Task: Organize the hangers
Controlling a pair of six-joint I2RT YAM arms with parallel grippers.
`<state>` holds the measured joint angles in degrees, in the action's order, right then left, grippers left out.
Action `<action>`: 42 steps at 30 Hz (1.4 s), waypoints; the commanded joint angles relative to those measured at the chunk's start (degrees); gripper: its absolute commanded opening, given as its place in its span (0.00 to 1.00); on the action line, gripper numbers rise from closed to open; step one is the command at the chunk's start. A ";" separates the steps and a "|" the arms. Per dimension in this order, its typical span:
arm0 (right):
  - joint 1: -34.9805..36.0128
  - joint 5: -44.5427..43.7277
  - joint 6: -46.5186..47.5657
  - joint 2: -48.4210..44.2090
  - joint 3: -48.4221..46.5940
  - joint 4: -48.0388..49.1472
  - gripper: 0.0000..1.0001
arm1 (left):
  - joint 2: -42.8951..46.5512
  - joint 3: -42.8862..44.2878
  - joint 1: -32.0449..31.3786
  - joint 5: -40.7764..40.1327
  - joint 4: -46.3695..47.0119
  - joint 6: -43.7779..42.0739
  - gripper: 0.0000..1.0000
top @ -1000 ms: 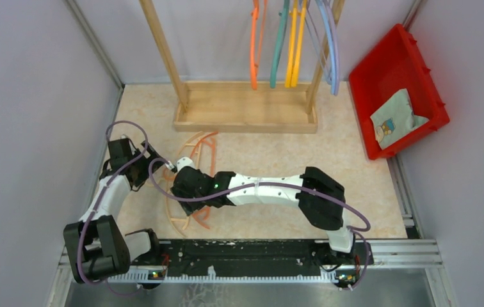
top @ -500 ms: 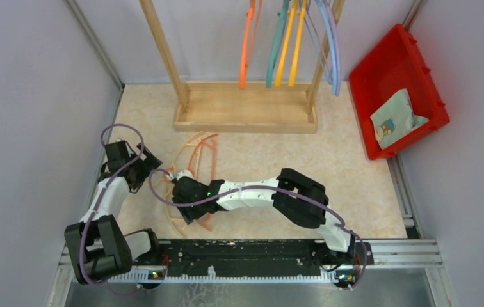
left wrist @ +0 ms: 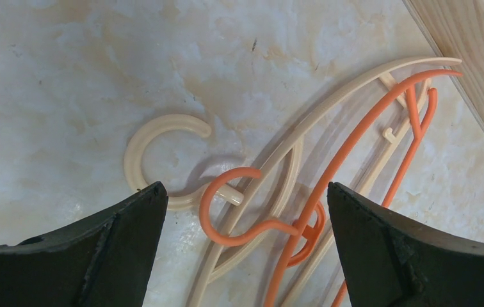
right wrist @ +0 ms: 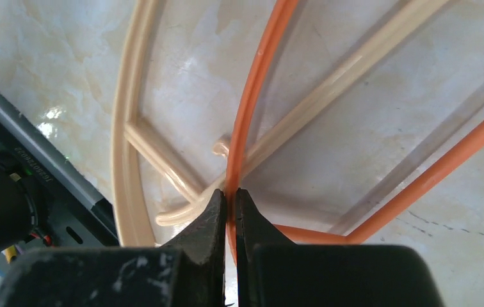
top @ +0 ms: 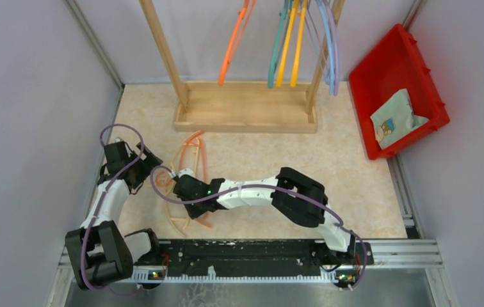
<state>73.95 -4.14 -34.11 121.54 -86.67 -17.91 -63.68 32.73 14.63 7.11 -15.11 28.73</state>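
Observation:
An orange hanger (top: 196, 144) and a beige hanger (top: 177, 220) lie tangled on the floor in front of the rack. My right gripper (right wrist: 231, 192) is shut on one thin arm of the orange hanger (right wrist: 262, 77), just above the beige hanger (right wrist: 127, 115). In the top view the right gripper (top: 194, 199) points down over the pile. My left gripper (left wrist: 246, 187) hovers open above the orange hook (left wrist: 226, 236) and the beige hook (left wrist: 143, 137), touching neither. It sits left of the pile (top: 138, 167). More hangers hang on the rack: orange (top: 233, 45), teal (top: 276, 51), yellow (top: 290, 45), lavender (top: 332, 51).
The wooden rack (top: 246, 115) stands at the back, its base board just behind the pile. A red bin (top: 419, 70) holding a packet (top: 394, 118) leans at the right wall. The black rail (top: 246, 249) runs along the near edge. Walls close both sides.
My right gripper has shut on the orange hanger's arm after moving down. The floor hangers shifted closer together. The orange hanger on the rack swings left.

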 commanded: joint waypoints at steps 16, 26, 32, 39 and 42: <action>-10.29 -13.62 -1.53 -26.22 -1.87 -11.17 0.00 | 3.63 0.78 0.49 1.40 2.14 3.15 0.99; -11.91 -11.28 2.12 -23.53 -3.31 -11.52 0.00 | 5.45 0.93 0.57 2.25 0.73 2.95 0.99; -10.65 -5.71 2.89 -22.84 4.52 -12.12 0.16 | 6.17 -0.04 0.58 4.20 0.59 2.75 0.99; -3.79 -6.84 5.88 -23.93 12.00 -15.24 0.55 | 5.74 -1.53 0.57 6.38 1.15 2.43 0.99; -2.71 -6.07 4.60 -25.75 16.54 -14.23 0.62 | 5.47 -1.53 0.57 6.24 1.13 1.99 0.99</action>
<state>69.80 -11.14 -29.52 100.12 -74.13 -32.82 -58.39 31.64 14.90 12.05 -14.20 31.46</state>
